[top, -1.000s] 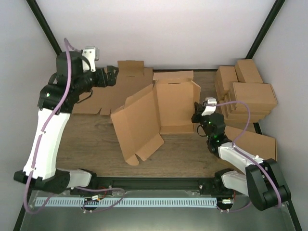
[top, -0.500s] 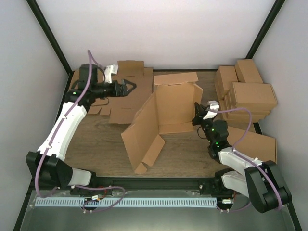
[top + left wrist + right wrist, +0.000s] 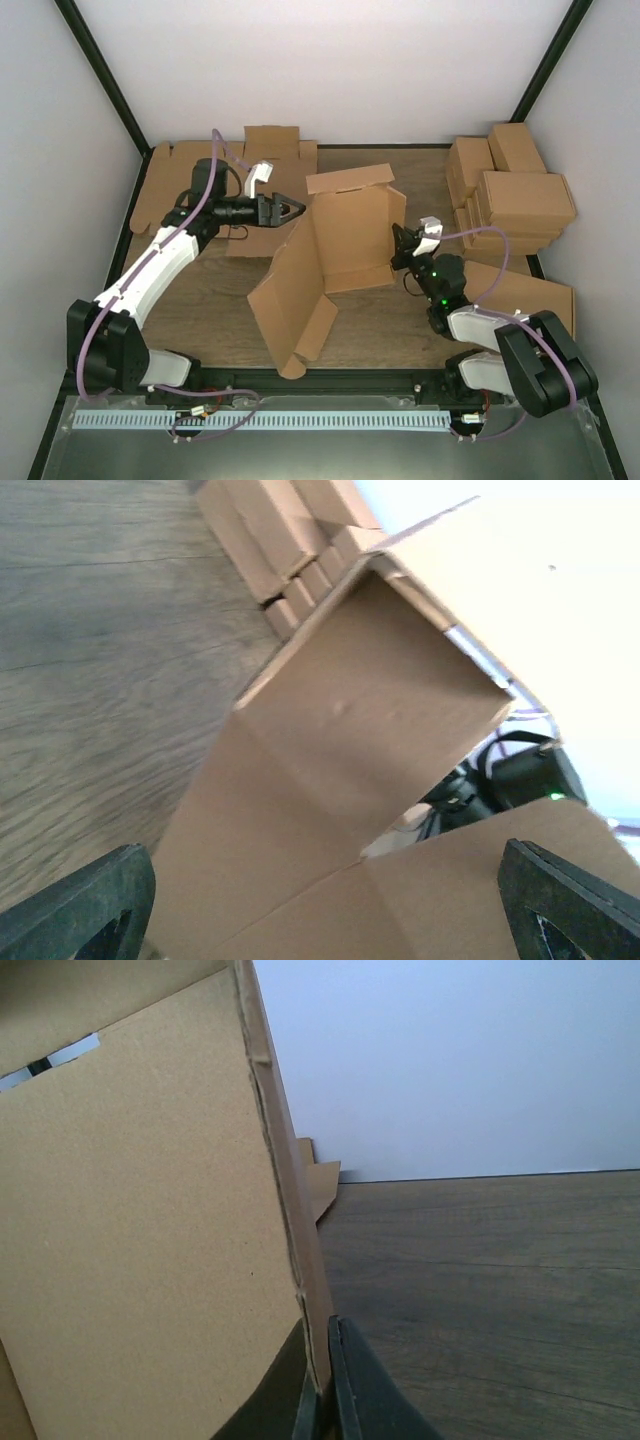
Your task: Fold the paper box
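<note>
The paper box (image 3: 345,235) stands half folded in the middle of the table, its back panel tilted up and a long flap (image 3: 290,300) hanging out toward the near left. My left gripper (image 3: 296,211) is open, level with the box's upper left edge and pointing at it. In the left wrist view its fingers (image 3: 80,910) are spread wide, with brown cardboard (image 3: 330,740) filling the space ahead. My right gripper (image 3: 399,246) is shut on the box's right wall. The right wrist view shows that gripper (image 3: 322,1385) pinching the wall's thin edge (image 3: 290,1220).
Flat notched cardboard sheets (image 3: 265,150) lie at the back left. A stack of closed cartons (image 3: 510,190) stands at the right, with another flat carton (image 3: 525,290) near the right arm. Enclosure walls ring the table.
My left arm has swung from the back left corner rightward to the box's left edge. The box has tipped up and shifted toward the near left, with the right gripper still shut on its wall.
</note>
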You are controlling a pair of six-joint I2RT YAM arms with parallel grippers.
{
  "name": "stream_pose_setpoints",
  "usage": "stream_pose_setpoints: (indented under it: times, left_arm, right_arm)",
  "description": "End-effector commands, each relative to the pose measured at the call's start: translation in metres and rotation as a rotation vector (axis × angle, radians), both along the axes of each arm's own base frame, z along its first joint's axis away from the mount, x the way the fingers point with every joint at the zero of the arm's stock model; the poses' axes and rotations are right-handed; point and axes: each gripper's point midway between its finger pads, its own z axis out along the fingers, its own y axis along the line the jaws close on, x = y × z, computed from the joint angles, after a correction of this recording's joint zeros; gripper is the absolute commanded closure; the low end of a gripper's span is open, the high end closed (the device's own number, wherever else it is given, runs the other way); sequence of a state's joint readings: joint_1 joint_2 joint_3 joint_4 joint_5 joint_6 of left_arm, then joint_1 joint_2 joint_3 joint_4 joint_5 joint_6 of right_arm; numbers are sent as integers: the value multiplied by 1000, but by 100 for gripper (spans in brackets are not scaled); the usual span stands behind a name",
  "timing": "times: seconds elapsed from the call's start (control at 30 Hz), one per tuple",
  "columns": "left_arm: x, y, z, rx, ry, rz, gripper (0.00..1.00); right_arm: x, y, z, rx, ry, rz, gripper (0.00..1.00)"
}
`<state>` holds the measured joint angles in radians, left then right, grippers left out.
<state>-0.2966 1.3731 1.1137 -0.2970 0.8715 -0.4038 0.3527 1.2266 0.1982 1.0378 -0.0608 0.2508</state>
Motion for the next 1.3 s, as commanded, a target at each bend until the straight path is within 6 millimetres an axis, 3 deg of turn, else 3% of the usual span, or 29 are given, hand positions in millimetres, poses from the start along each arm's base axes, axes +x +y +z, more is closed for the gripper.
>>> stream_pose_setpoints:
  times: [0.0, 0.13, 0.23, 0.37, 0.47, 0.67, 0.97, 1.27]
  left_arm:
    - [-10, -21, 27, -93, -83, -103, 3]
    - [-19, -28, 34, -110, -120, -127, 1]
    - [-18, -33, 21, -84, -91, -130, 2]
    - [-12, -34, 3, -56, -47, -114, 15]
    - [-8, -35, 0, -62, -41, -103, 26]
    - [-4, -35, -1, -62, -50, -88, 35]
    - [-5, -48, -3, 2, -79, -143, 38]
    - [-15, -57, 1, 28, -163, -215, 54]
  right_arm:
    - [0, 5, 18, 25, -69, 1, 97]
    - [1, 5, 13, 19, -59, 0, 96]
    - [1, 8, 12, 15, -60, 8, 95]
    - [-2, 10, 12, 6, -66, 17, 94]
    - [-5, 10, 12, 1, -76, 16, 93]
    - [-6, 9, 13, -5, -80, 17, 91]
    - [-6, 12, 15, -16, -84, 27, 86]
    - [-5, 12, 13, -14, -70, 25, 85]
